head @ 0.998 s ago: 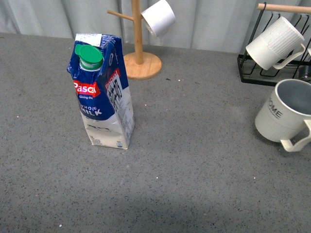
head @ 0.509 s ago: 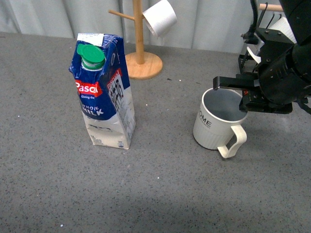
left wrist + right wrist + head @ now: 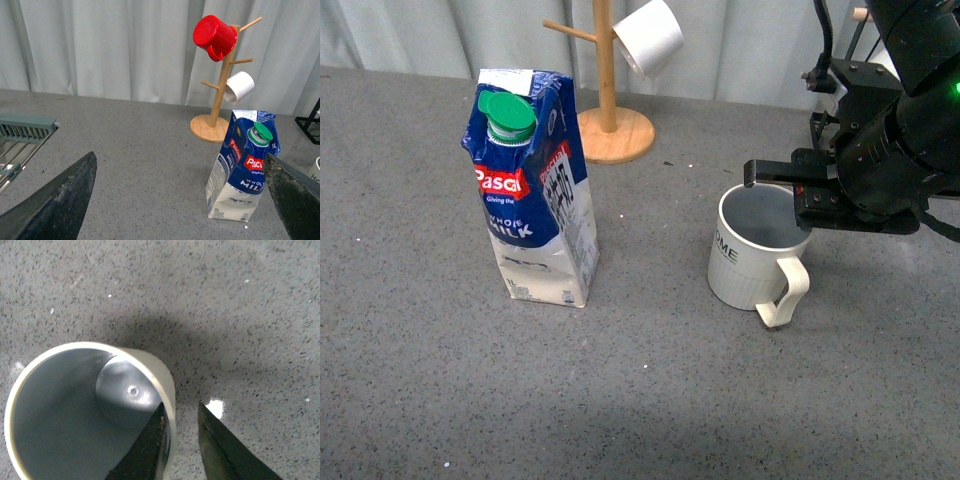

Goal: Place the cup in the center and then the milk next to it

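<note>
front view, cup (image 3: 750, 262) upright just right of the grey tabletop's (image 3: 650, 400) middle, right tool (image 3: 180, 412) opening astride the cup's rim, milk (image 3: 533, 200) upright well to its left, left tool (image 3: 180, 165) spread wide, holding nothing

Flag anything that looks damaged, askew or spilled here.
The milk carton looks crumpled: its blue upper walls are creased, and it bulges wider near the top than at its base. No spill shows on the table. The cup looks intact, its rim loosely straddled by the right claw.
</note>
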You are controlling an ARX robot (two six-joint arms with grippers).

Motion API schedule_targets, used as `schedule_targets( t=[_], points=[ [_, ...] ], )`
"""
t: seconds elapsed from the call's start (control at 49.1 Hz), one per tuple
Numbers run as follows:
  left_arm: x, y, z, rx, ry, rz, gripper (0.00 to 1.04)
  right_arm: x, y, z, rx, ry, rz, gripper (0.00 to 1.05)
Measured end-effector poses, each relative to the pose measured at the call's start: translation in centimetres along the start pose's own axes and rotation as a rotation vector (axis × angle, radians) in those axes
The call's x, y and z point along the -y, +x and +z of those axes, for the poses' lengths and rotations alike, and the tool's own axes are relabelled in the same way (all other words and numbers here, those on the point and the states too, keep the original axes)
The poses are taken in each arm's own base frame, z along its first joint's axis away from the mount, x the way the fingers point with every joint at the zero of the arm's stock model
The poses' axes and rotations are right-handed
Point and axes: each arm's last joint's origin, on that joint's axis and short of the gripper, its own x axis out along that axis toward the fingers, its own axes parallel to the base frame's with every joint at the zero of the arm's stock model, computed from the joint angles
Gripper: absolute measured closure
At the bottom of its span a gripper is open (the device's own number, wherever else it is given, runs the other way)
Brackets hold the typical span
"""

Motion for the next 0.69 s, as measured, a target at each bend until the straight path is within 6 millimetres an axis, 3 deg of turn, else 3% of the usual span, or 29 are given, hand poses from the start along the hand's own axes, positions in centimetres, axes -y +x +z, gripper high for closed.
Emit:
schedule_targets(
  t=[0.143,0.326,0.407,0.468,0.529,0.55,0.631,0.692],
  points=[
    [0.0,0.0,0.0,0.000,0.000,0.000,0.07,0.3,-0.8,0.6,0.069,0.026,0.016,0.63],
    [0.0,0.0,0.0,0.000,0.000,0.000,0.07,0.6,-4.5,1.8,0.252,0.031,0.016,0.27],
    [0.0,0.0,0.0,0.000,0.000,0.000,0.07,0.9,-5.3,1.6,0.323,0.010,-0.009,0.11],
    [0.0,0.0,0.0,0.000,0.000,0.000,0.07,1.6,-4.6,0.6,0.547,-0.039,-0.065,0.21],
    [0.0,0.0,0.0,0.000,0.000,0.001,0.07,2.8,-4.4,-1.6,0.716,-0.073,-0.061,0.34],
    [0.0,0.0,0.0,0.000,0.000,0.002,0.07,3.4,-4.8,-2.7,0.811,-0.075,-0.057,0.39],
    [0.0,0.0,0.0,0.000,0.000,0.001,0.07,4.8,-7.8,-3.9,1.019,-0.070,-0.048,0.57],
    [0.0,0.0,0.0,0.000,0.000,0.000,0.07,5.6,-9.6,-4.7,1.077,-0.067,-0.051,0.69]
  ],
)
